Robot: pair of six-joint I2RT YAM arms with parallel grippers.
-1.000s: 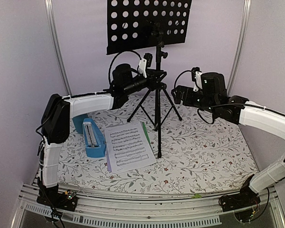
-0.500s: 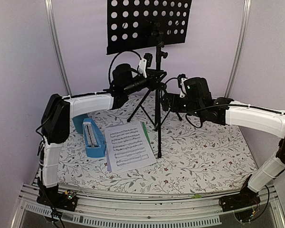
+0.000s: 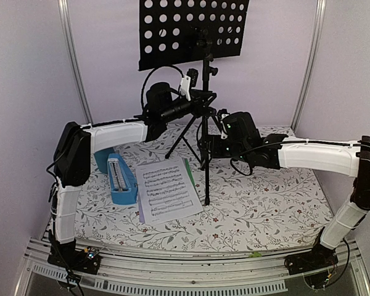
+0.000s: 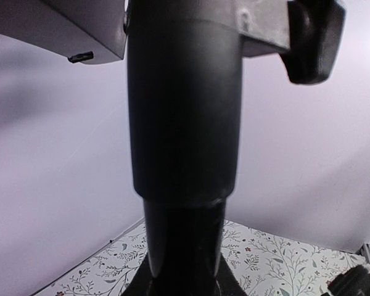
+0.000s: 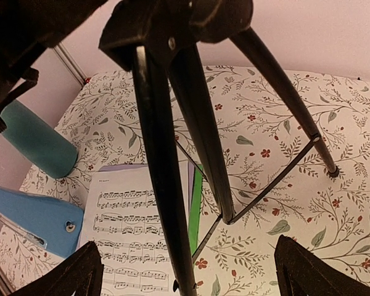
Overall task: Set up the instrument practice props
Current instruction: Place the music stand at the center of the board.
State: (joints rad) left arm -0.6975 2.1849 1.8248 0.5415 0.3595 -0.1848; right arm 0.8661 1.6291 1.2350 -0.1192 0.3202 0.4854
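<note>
Left gripper (image 3: pixel 200 102) is clenched round the pole of the music stand (image 3: pixel 191 31). The stand is upright near the table's (image 3: pixel 271 203) far edge, its long axis vertical and its perforated desk facing the near edge. Right gripper (image 3: pixel 208 147), jaws spread wide, hangs at the tripod legs holding nothing. The stand looks set up. The sheet-music pages (image 3: pixel 168 191) lie flat toward the near-left corner, not yet on the desk. The metronome (image 3: pixel 120 179) stands beside them, upright on its base.
</note>
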